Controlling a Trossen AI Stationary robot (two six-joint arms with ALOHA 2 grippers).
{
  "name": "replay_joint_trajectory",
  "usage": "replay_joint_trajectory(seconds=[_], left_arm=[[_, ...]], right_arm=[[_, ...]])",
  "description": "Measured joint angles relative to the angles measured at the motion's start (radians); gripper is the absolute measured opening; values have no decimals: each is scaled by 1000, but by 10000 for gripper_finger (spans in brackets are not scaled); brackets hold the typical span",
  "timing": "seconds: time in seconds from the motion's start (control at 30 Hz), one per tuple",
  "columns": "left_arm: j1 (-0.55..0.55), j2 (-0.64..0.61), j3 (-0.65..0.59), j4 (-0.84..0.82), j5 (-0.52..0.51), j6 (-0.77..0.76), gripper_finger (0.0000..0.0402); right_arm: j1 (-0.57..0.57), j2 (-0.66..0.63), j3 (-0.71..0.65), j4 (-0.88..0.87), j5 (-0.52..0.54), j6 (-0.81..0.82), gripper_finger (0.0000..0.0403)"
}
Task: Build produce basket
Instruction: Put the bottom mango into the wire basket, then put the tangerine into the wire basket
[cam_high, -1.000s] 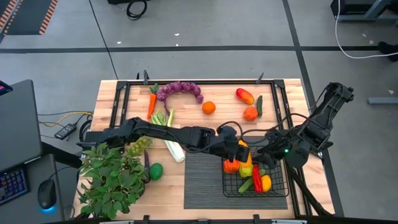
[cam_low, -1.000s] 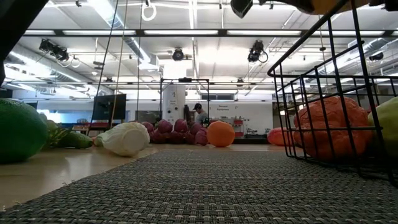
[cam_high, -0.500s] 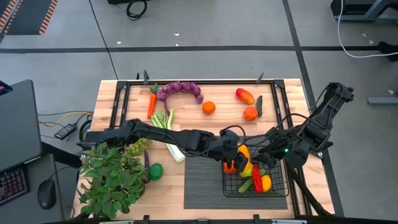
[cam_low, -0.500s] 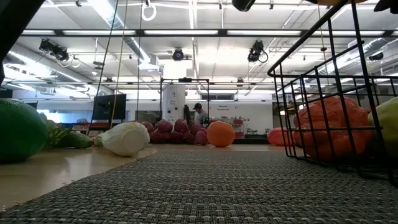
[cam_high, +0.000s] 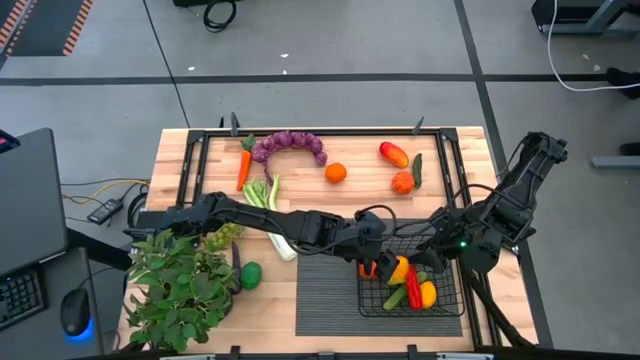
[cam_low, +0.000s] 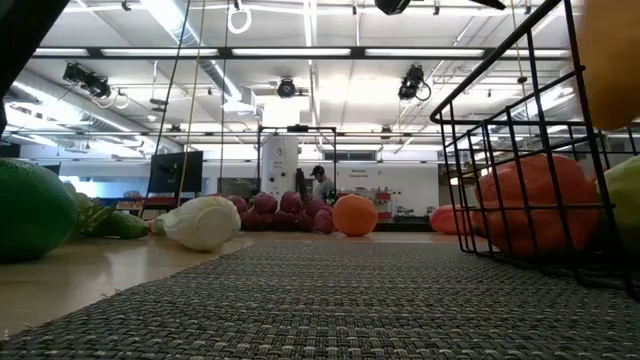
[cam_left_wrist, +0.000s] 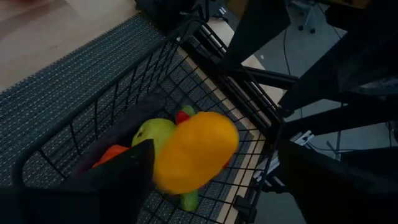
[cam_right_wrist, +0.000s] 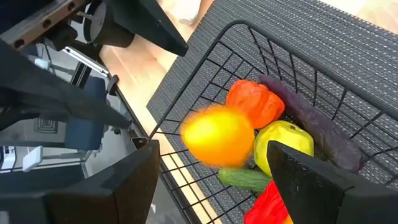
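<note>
My left claw (cam_high: 378, 262) hangs over the far-left corner of the basket (cam_high: 445, 305), its fingers spread; the yellow-orange pepper (cam_left_wrist: 196, 151) sits between them in the left wrist view, blurred and apparently free of both pads, so I judge it released and dropping rather than gripped. My right claw (cam_high: 432, 252) waits at the basket's far rim, fingers parted on nothing. The basket stands on the dark ribbed mat (cam_high: 325, 290) at the near right of the counter (cam_high: 330, 205).

Done, by my reading: the basket already holds an orange pepper (cam_right_wrist: 252, 102), a yellow-green apple (cam_right_wrist: 283, 140), a dark eggplant (cam_right_wrist: 314, 121), a cucumber (cam_right_wrist: 245, 179) and a red pepper (cam_right_wrist: 267, 202).

Left outside: the purple grapes (cam_high: 288, 145), carrot (cam_high: 243, 168), leek (cam_high: 272, 215), orange (cam_high: 335, 172), a red-and-yellow pepper (cam_high: 393, 154), a tomato (cam_high: 402, 182) with a small dark green piece beside it, and a lime (cam_high: 250, 274) near the potted plant (cam_high: 180, 285); roughly half the produce remains, I estimate.

Hard to make out: the falling pepper is smeared in every view; the low view cuts off the basket's right part and shows neither claw; pale green fruit under my left arm is partly covered; I cannot tell whether more lies beneath the plant's leaves.
</note>
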Motion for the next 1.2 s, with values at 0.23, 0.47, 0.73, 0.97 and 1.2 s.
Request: replay_joint_trajectory(seconds=[0.23, 0.47, 0.73, 0.97, 1.2], left_arm=[[-9, 0, 0, 1, 2, -1, 398], [-6, 0, 0, 24, 32, -18, 397], [-8, 0, 0, 22, 56, -34, 396], [4, 0, 0, 20, 58, -53, 396], [81, -31, 9, -1, 112, 28, 396]], right_arm=[[0, 0, 0, 0, 26, 0, 299], [-1, 0, 0, -1, 29, -10, 299], [-2, 0, 0, -24, 79, -5, 299], [-50, 0, 0, -125, 74, 77, 299], [-157, -12, 0, -233, 71, 115, 299]])
